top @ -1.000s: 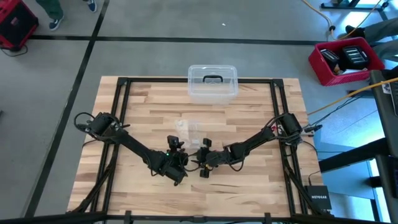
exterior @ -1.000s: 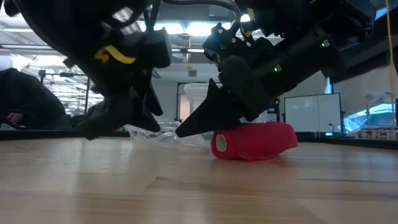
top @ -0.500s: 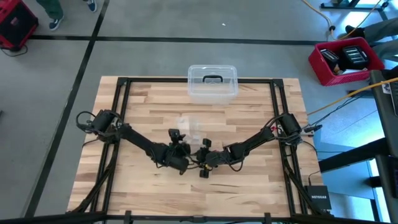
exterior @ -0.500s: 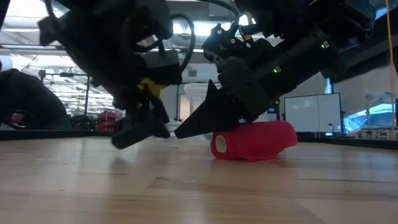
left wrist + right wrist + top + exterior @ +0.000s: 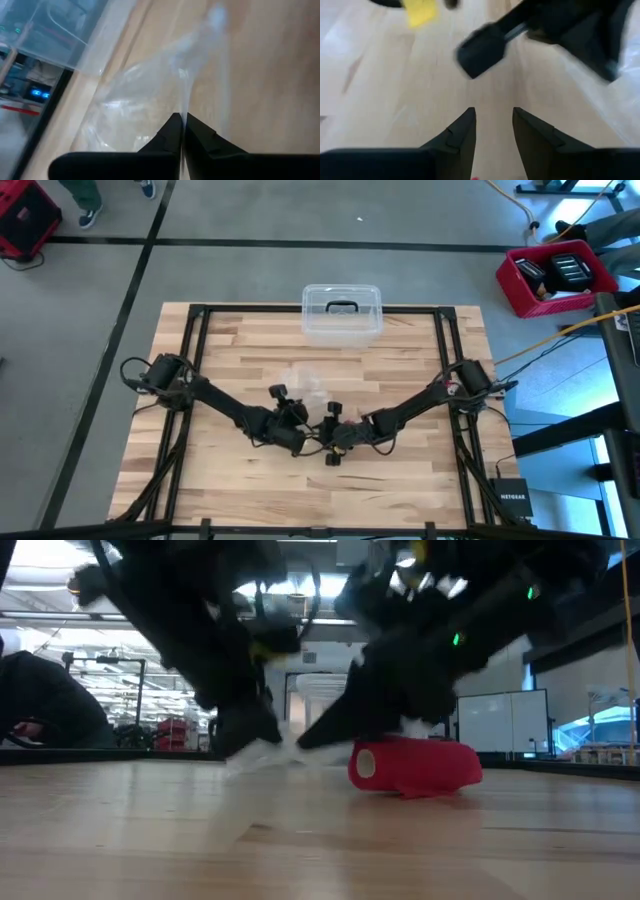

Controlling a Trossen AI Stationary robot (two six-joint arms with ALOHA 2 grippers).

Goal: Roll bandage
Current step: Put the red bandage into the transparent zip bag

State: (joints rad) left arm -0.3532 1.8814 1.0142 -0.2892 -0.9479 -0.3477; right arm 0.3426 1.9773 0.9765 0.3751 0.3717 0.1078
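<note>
The bandage [image 5: 415,765], a small red roll, lies on its side at the table's middle under my right gripper [image 5: 320,735]; the high view hides it beneath that gripper [image 5: 330,442]. Only a sliver of red [image 5: 472,177] shows in the right wrist view. A crinkled clear plastic wrapper [image 5: 145,95] lies on the wood just to the roll's left, and my left gripper [image 5: 181,125] is shut on it. In the low view this gripper [image 5: 250,745] stands close beside the right one, tips low over the table. My left gripper pinches a raised fold or edge of the wrapper [image 5: 188,107] between its two fingertips. It slants down from the table's left side. The rest of the wrapper lies slack on the wood. My right gripper is part open and empty above the roll, slanting down from the right. The fingertips [image 5: 465,125] stick out past the roll with bare wood between them. The roll's underside [image 5: 420,792] rests on the table.
A clear plastic box [image 5: 342,313] with a dark handle stands at the table's far edge, middle. Bare wood lies to the left, right and near side of the two grippers. A red crate [image 5: 555,275] stands on the floor beyond the table's right.
My left gripper has gone toward the table's far edge and right, toward the right gripper, has rolled a little, and has shut on the wrapper, whose near part is now drawn up between the fingertips.
</note>
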